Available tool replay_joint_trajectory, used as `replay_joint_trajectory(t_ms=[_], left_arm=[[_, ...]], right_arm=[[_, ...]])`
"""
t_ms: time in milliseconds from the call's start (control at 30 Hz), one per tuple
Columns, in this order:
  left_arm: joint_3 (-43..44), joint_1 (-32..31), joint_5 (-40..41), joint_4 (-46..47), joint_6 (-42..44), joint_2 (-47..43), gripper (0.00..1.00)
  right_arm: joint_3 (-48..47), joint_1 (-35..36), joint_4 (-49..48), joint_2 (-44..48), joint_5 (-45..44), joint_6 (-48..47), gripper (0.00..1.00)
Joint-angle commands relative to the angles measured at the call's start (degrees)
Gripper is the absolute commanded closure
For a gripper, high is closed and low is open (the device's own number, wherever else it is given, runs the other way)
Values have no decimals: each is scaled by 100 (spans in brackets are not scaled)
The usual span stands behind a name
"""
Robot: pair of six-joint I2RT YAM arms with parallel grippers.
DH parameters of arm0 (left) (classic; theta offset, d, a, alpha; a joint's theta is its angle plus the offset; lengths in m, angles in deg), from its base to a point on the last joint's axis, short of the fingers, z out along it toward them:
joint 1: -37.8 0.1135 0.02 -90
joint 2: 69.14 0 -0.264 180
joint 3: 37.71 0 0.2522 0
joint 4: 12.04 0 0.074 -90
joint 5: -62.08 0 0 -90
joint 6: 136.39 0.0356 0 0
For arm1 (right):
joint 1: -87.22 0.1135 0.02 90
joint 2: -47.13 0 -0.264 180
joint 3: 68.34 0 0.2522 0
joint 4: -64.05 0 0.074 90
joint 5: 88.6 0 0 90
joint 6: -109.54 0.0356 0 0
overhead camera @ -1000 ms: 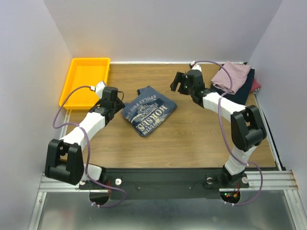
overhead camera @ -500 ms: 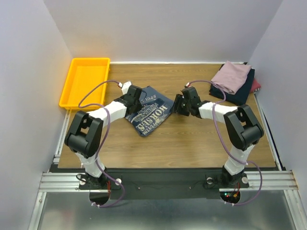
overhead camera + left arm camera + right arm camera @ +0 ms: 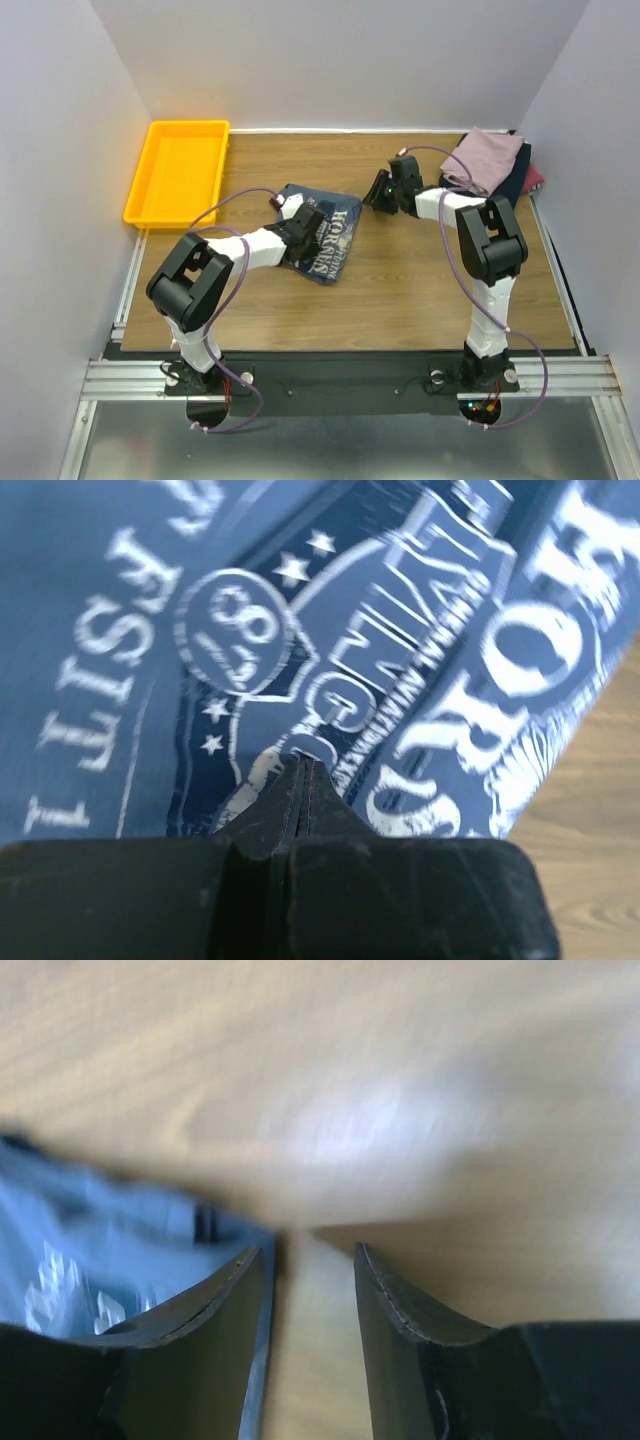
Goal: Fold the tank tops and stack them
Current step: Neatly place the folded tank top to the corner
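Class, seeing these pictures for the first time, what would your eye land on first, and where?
The slate-blue tank top with pale lettering, lying mid-table, with the left gripper shut at its print and the right gripper open at its corner. Next, the bright yellow tray at far left and the mauve-pink top crowning the pile at far right.

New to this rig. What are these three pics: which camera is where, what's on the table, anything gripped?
Two robot arms are bolted at the near edge of a wooden table. The wide picture comes from a fixed camera above and behind them; the two close-ups come from a camera on each wrist. On the table: a slate-blue tank top, a yellow tray, and a pile with a mauve-pink top uppermost. The left gripper is shut on the slate-blue tank top; the right gripper is open beside its edge, holding nothing.
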Motion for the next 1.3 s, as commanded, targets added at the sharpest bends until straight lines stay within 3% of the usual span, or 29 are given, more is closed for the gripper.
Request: replay_joint_trajectory(t_ms=[0,133,233,333,433,567,767,933,1267], left_arm=[[251,-600,-318,76,-291,99,100],[717,-847,-521,138,-291,337,100],[832,-795,-399,42,-282,101,100],[754,-603,-214,-64,-256,-224,100],[692,-461,-143,-248,-221,-436,100],[491,-329,94,-442,-238,-559,100],[-72,-66,-72,-223,-247,-647,100],[-406,101,-231,67,-221,-647,100],[-723,321,-784,674,-212,-367,100]], right_arm=[[-784,-296,355,-484,84,-304,49],[-1269,-340,557,-564,330,-471,34],[-1006,-358,601,-179,234,-577,16],[-367,-366,618,400,50,-577,7],[292,-358,610,727,276,-586,4],[830,-358,444,860,1557,-858,5],[1227,-349,65,816,2623,-981,5],[1359,-200,65,614,2862,-1060,8],[1614,169,65,122,2546,-955,27]])
